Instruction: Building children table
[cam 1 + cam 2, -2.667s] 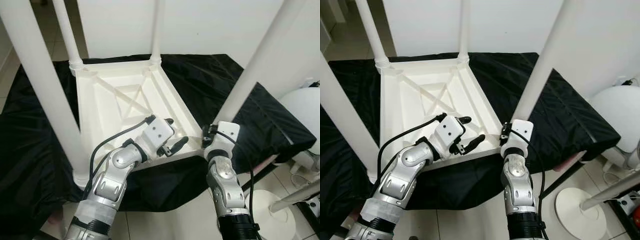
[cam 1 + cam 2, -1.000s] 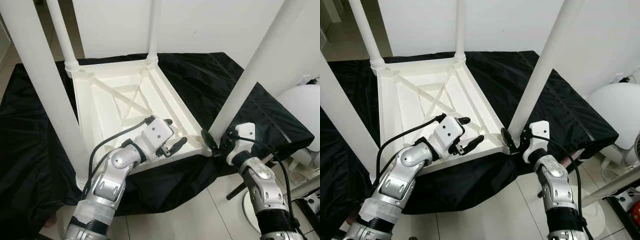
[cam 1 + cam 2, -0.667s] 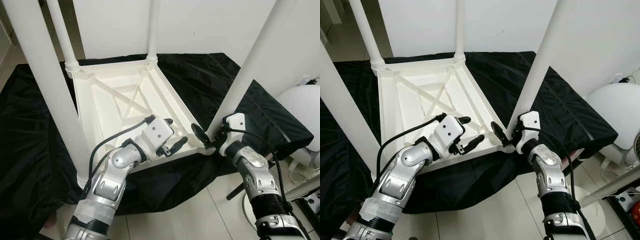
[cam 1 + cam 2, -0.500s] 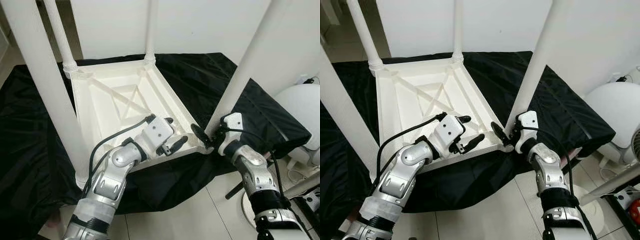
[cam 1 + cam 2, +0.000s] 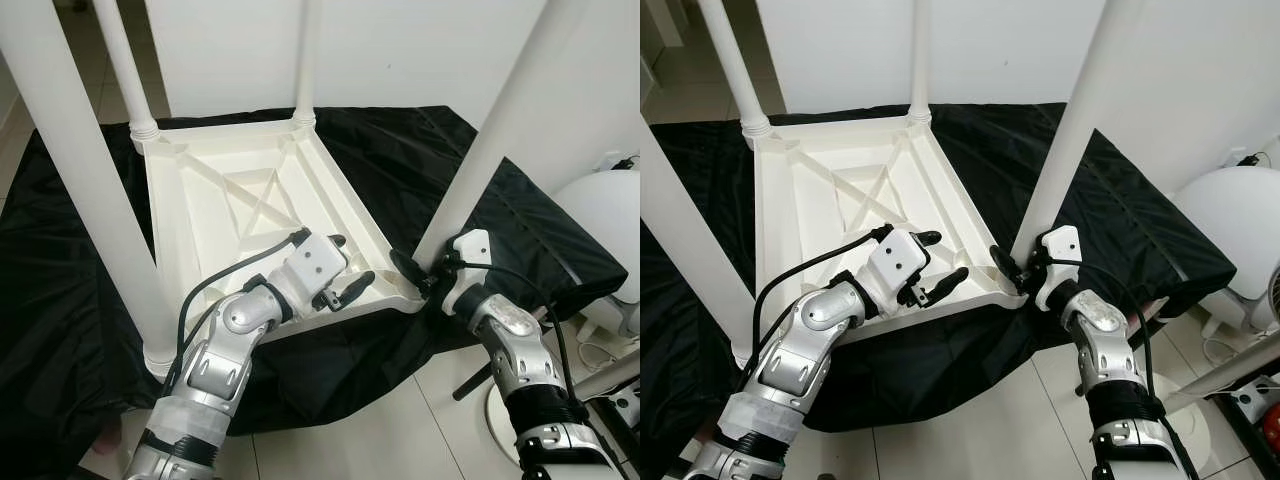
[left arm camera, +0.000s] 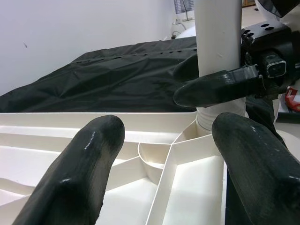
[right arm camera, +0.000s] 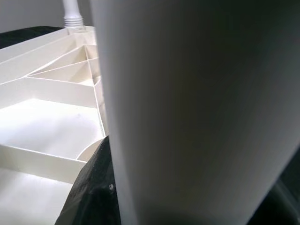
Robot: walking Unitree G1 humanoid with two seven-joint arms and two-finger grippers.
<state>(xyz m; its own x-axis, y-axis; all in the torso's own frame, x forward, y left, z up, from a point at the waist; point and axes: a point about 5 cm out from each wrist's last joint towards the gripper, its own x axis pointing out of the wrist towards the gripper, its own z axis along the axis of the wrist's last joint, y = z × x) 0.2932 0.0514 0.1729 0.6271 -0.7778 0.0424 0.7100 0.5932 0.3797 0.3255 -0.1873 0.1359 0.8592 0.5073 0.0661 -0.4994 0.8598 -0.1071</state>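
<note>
Because legs can only be fitted from beneath, the white plastic children's table (image 5: 250, 215) is laid upside down on a black cloth (image 5: 420, 170), ribbed underside facing up, with all four legs standing in their corner sockets. At the near right corner, the right gripper (image 5: 418, 277) is set low around the near right leg (image 5: 480, 165), just above its socket. One black finger is seen on the inner side of the tube and the other is hidden behind it, so the jaws are judged closed about the leg, presumably to twist or press it home. The left gripper (image 5: 342, 270) is held over the near rim of the tabletop, jaws spread wide and holding nothing; one finger lies inside the frame and one by the edge, apparently placed to steady the top against the other arm's force. To the right, a white fan base (image 5: 560, 425) is seen on the tiled floor (image 5: 350, 430).
</note>
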